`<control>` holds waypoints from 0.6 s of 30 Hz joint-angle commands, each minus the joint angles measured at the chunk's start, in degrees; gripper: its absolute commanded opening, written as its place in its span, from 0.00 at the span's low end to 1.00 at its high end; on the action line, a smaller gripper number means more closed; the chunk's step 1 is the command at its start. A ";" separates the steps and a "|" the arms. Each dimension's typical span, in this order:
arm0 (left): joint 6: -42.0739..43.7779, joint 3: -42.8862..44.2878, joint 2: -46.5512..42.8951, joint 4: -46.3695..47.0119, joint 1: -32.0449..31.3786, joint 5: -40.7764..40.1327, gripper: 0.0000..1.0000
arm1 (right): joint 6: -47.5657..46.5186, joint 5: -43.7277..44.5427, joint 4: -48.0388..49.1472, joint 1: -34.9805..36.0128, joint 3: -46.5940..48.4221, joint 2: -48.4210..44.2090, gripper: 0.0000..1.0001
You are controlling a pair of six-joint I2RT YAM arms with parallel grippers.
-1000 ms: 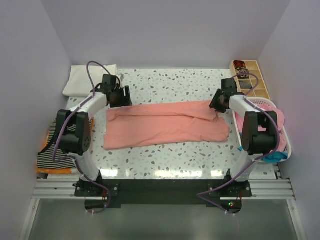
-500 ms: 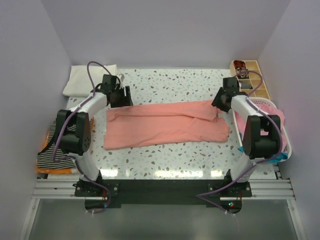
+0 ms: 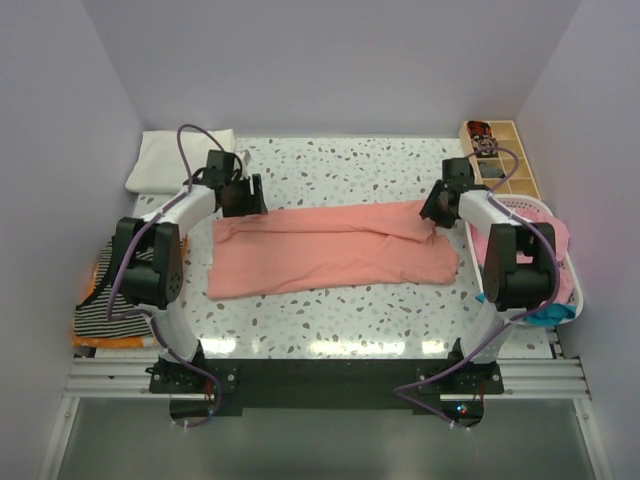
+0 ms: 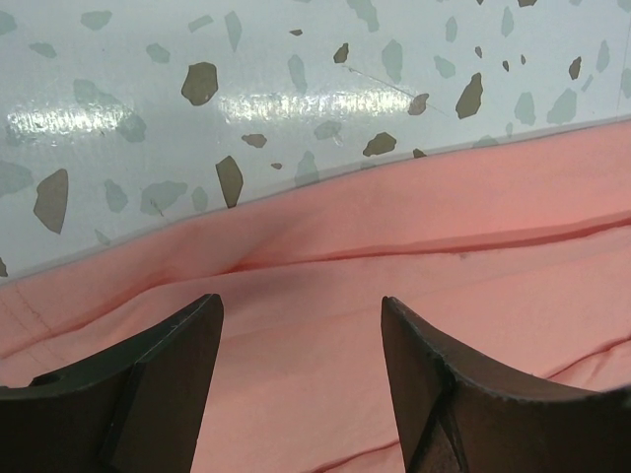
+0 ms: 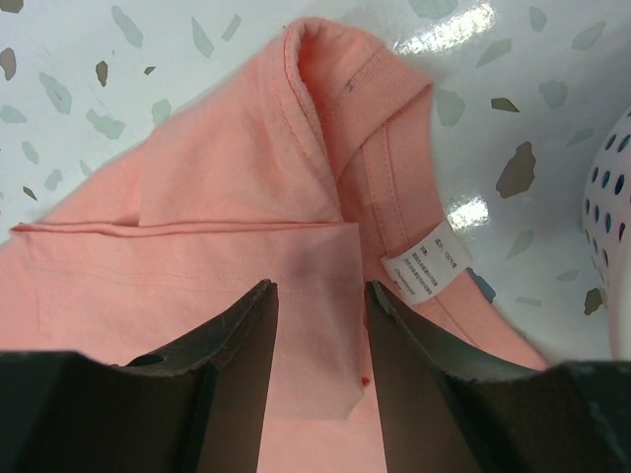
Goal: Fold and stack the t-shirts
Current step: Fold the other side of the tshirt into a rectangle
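The salmon tee (image 3: 330,250) is lying flat across the middle of the glossy, speckled table (image 3: 340,165), folded lengthwise into a long soft band with a squared left end and overlapping layers at the right. The left gripper (image 3: 243,195) is hanging over the band's far left corner, its jaws standing wide apart with nothing between them. Its dark, wedge-shaped fingers (image 4: 148,384) are framing smooth knit cloth creased by shallow lengthwise folds, with the tee's far edge running just beyond them. The right gripper (image 3: 437,205) is hanging over the far right corner, at the neck, with its jaws standing partly apart. A paler flap of cloth is showing between its fingers (image 5: 227,345), and in the blur it is hard to tell whether that flap is raised toward them or lying flat. Just beyond, the stitched collar (image 5: 325,59) is curling up, and a small white printed label (image 5: 426,261) is sticking out beside it. A white perforated basket (image 3: 524,206) holding pink and teal cloth (image 3: 555,236) is sitting just right of the tee. A striped tee (image 3: 100,300) is resting folded on the table's left side. A white folded cloth (image 3: 180,160) is lying at the far left corner, and a wooden compartment tray (image 3: 505,160) is sitting at the far right corner.
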 commanded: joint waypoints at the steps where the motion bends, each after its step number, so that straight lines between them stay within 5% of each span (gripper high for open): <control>1: 1.33 0.90 0.52 0.40 -0.34 1.10 0.70 | 1.02 -0.59 0.11 -0.38 1.04 0.44 0.45; 6: 1.50 1.16 0.87 0.23 -0.43 1.28 0.70 | 1.20 -1.56 1.25 -0.55 0.33 0.97 0.36; 9: 1.59 1.16 0.96 0.05 -0.52 0.93 0.70 | 1.20 -2.62 2.74 -0.55 -0.28 0.53 0.14; 12: 1.68 1.16 0.96 -0.04 -0.52 0.84 0.70 | 0.50 -3.23 3.01 -0.64 -0.20 0.18 0.02; 18: 1.68 1.34 1.40 -0.21 -0.52 1.02 0.70 | -0.56 -5.69 3.63 -0.64 -1.43 -2.45 0.00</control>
